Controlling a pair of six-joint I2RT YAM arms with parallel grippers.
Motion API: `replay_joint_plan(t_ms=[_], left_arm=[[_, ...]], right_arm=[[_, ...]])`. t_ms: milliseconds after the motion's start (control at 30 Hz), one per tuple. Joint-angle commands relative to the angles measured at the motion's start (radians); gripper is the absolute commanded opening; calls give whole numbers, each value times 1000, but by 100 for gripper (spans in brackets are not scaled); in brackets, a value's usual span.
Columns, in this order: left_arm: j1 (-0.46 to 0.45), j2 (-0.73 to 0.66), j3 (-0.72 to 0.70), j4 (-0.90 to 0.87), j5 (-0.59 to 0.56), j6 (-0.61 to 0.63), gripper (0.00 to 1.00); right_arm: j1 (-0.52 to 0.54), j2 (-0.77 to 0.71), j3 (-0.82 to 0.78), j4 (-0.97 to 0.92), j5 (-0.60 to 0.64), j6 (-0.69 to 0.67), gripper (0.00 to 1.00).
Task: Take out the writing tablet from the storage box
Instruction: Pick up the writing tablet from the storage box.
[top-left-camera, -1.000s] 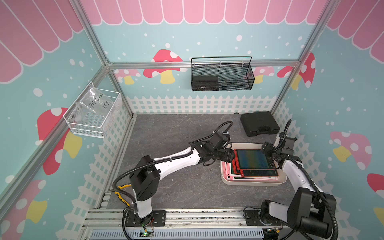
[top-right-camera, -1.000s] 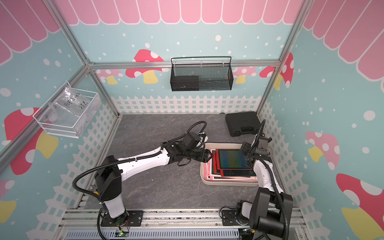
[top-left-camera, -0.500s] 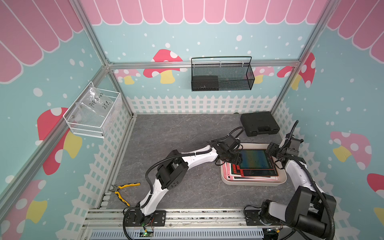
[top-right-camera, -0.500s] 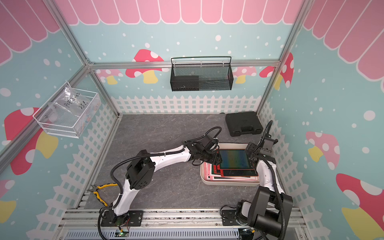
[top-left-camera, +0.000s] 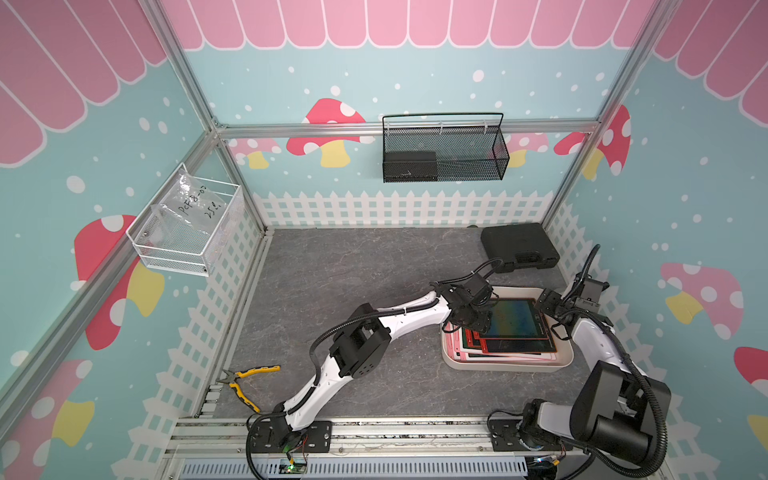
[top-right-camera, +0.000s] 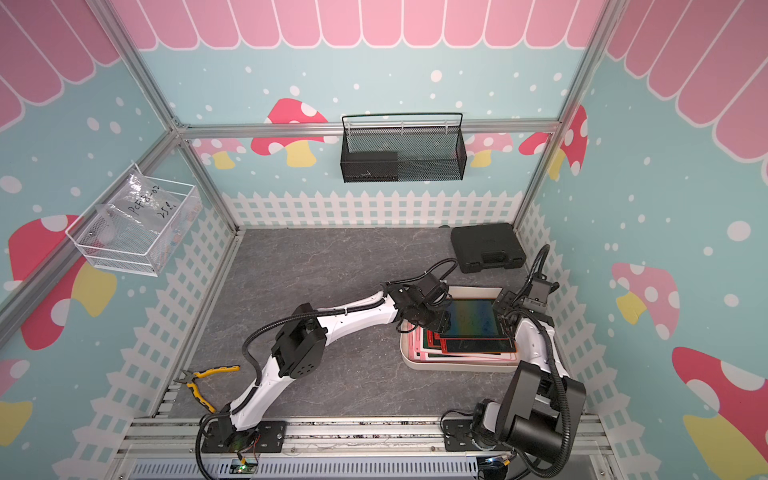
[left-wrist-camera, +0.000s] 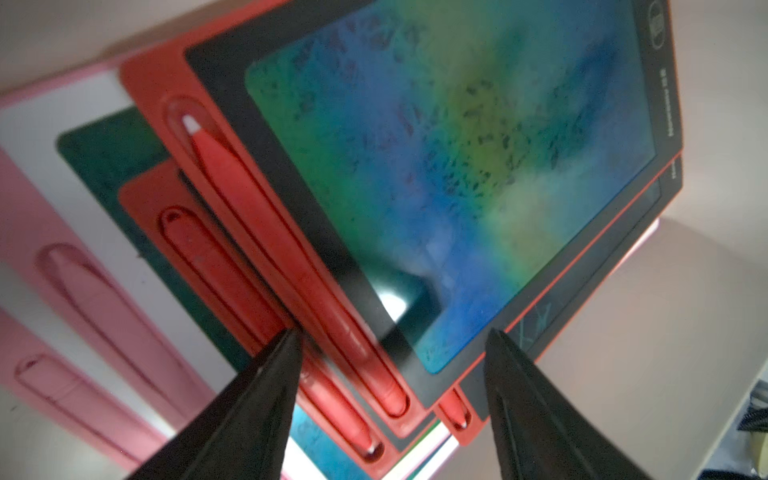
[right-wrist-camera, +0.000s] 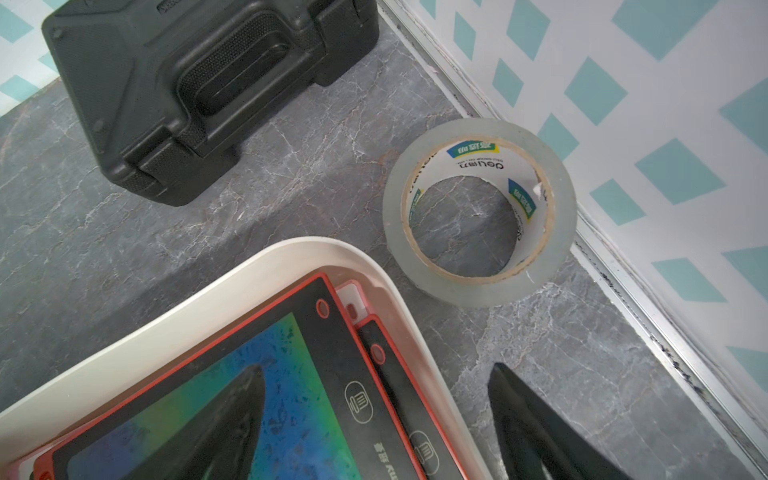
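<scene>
The storage box (top-left-camera: 505, 368) is a cream-white tub at the front right holding a fanned stack of writing tablets. The top writing tablet (top-left-camera: 515, 318) has a red frame and a blue-green screen. My left gripper (top-left-camera: 473, 321) is at its left edge. In the left wrist view the left gripper (left-wrist-camera: 392, 336) stands open, its fingers either side of the tablet's (left-wrist-camera: 436, 145) stylus corner. My right gripper (top-left-camera: 548, 311) is open at the right edge. In the right wrist view the right gripper (right-wrist-camera: 374, 372) has one finger over the screen (right-wrist-camera: 291, 374) and one outside the box rim (right-wrist-camera: 208, 291).
A black hard case (top-left-camera: 517, 247) lies behind the box, with a tape roll (right-wrist-camera: 478, 286) beside it near the right wall. Yellow-handled pliers (top-left-camera: 245, 380) lie at the front left. A black mesh basket (top-left-camera: 444, 153) and a white wire basket (top-left-camera: 187, 232) hang on the walls.
My left arm has stretched further right, bringing its gripper onto the top tablet's left corner and uncovering the pliers. The right gripper has shifted only slightly at the right edge.
</scene>
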Motion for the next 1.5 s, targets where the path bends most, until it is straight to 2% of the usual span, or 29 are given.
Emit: replay_joint_plan(t_ms=[0,400,600,1067,1267,1467], left_arm=[[-9,35,42,-81,-30,-20,71],[-11,67,82,-128,-68,-52,71],[-15,140,168,-165,-19,-59,71],[-5,124,119,-169,-50,-111,71],[-6,157,85,-26,109,-207,69],[-2,96,-21,96,123,-248,69]], right_arm=[[-12,6,-19,-3,7,-14,86],[-15,61,-43,50,-87,4,87],[-16,60,-65,71,-123,9,87],[-16,72,-101,117,-199,23,83],[-16,81,-127,141,-241,28,82],[-15,95,-143,165,-278,34,79]])
